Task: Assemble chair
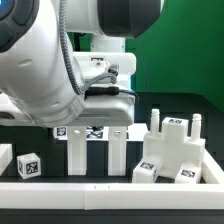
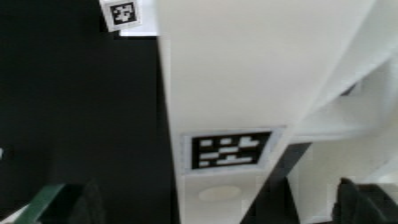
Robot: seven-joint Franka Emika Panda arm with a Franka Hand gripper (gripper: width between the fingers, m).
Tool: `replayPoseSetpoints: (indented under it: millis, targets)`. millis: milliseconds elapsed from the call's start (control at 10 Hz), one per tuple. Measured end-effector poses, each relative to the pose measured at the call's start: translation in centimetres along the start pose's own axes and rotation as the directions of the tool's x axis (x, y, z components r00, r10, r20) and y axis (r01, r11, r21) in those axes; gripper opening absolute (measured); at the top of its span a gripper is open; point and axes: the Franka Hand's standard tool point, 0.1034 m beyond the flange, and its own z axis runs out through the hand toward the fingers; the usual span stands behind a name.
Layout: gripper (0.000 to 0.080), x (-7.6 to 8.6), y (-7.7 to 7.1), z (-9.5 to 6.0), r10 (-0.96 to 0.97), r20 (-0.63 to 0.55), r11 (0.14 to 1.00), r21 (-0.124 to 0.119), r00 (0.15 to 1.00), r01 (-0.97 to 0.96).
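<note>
The big white arm [image 1: 40, 60] fills the exterior view's left. Beneath it stands a legged chair part [image 1: 78, 152], with a blocky chunk [image 1: 176, 150] to the exterior view's right. It looks like hard, light, probably slick plastic. I'd pinch the bar [image 2: 222, 90] by its flat sides. The claw [image 2: 210, 205] gapes wide astride it, gripping nothing.

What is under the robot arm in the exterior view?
A white chair part sits there, with black-and-white tags along its bar and two legs pointing down. The arm covers its upper side, so whatever lies there cannot be seen.
</note>
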Motion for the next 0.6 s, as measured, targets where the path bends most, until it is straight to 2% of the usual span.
replayPoseSetpoints:
  millis: [100,400,600]
  targets:
    - [0.0648,0.1,0.0,0.1,0.001,0.0,1.0,0.0,1.0,-0.001]
    - [0.0648,0.8,-0.2,3.1,0.007,0.02,1.0,-0.006,1.0,-0.007]
    - [0.0648,0.8,-0.3,3.3,0.005,0.022,1.0,-0.007,1.0,-0.005]
